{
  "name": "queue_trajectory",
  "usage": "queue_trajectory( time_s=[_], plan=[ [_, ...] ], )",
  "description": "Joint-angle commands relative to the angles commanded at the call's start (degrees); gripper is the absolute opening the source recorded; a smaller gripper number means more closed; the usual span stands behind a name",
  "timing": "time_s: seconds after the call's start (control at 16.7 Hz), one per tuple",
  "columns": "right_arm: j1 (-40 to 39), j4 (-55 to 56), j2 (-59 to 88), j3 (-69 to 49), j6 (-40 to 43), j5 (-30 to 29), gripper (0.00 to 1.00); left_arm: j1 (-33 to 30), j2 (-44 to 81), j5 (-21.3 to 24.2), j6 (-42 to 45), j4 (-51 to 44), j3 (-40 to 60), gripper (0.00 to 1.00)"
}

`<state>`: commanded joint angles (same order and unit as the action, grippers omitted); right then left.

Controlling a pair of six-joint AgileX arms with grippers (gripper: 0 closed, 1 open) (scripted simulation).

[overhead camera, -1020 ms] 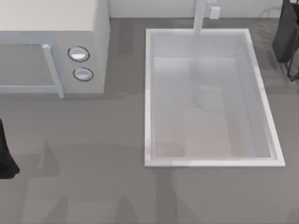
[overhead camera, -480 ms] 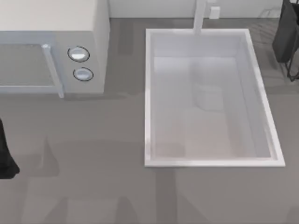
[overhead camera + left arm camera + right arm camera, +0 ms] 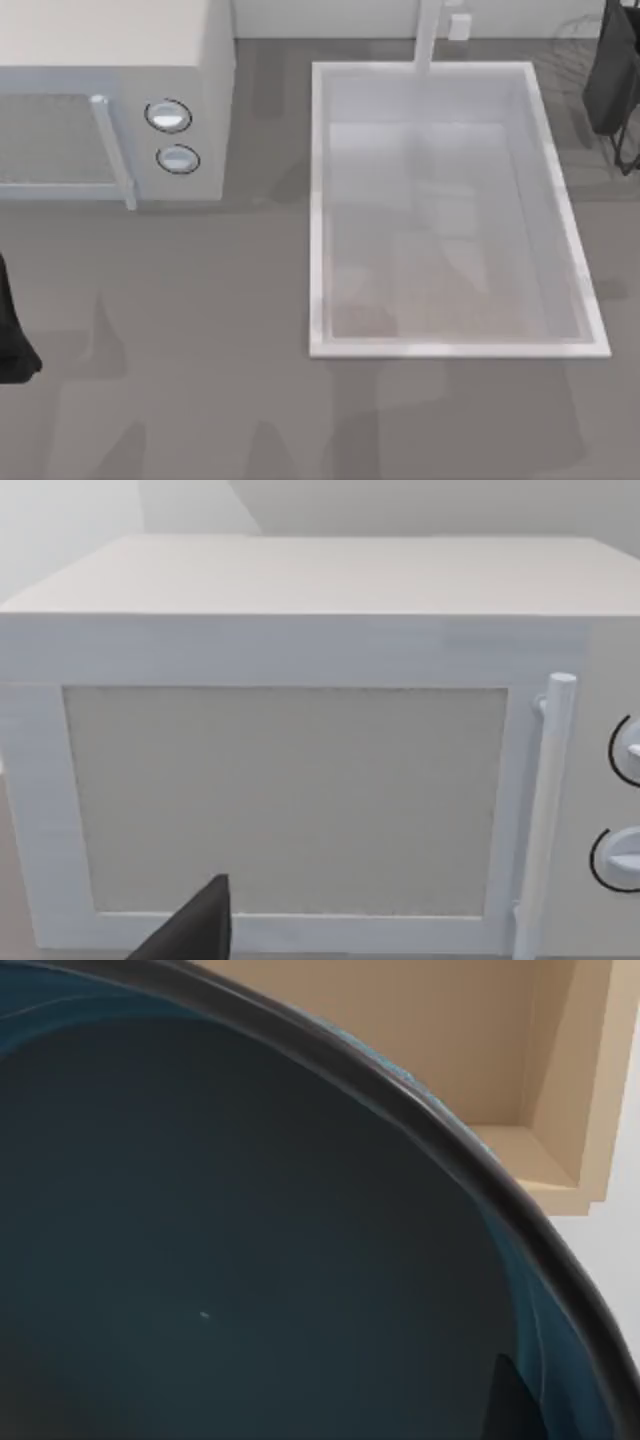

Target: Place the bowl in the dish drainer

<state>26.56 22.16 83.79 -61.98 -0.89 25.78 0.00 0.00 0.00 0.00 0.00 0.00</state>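
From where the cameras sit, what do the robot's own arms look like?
Both look matte black. The left arm is a dark, blocky shape at the table's left edge; its wrist view shows one pointed black fingertip. The right arm is out of the top view; its wrist view shows just a dark fingertip. No markings are visible.

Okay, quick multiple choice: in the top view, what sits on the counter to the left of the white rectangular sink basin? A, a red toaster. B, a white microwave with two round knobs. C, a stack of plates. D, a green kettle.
B: a white boxy microwave with two round knobs stands left of the white rectangular sink basin in the top view.
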Motion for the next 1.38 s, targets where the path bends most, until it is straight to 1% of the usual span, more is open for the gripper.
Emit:
queue_trajectory(
  time_s=[0.18, 0.36, 0.48, 0.78, 1.38],
  plan=[
    [-4.1, 13.2, 9.8, 2.6, 0.1, -4.6, 0.00, 0.0, 0.0, 0.0, 0.0, 0.0, 0.0, 1.00],
    [-7.5, 21.9, 16.6, 4.9, 0.0, -8.3, 0.00, 0.0, 0.0, 0.0, 0.0, 0.0, 0.0, 1.00],
    [-8.8, 24.6, 18.8, 5.8, 0.0, -9.7, 0.00, 0.0, 0.0, 0.0, 0.0, 0.0, 0.0, 1.00],
    [-9.0, 25.0, 19.2, 5.9, 0.0, -9.9, 0.00, 0.0, 0.0, 0.0, 0.0, 0.0, 0.0, 1.00],
    [-9.0, 25.0, 19.2, 5.9, 0.0, -9.9, 0.75, 0.0, 0.0, 0.0, 0.0, 0.0, 0.0, 1.00]
  ],
)
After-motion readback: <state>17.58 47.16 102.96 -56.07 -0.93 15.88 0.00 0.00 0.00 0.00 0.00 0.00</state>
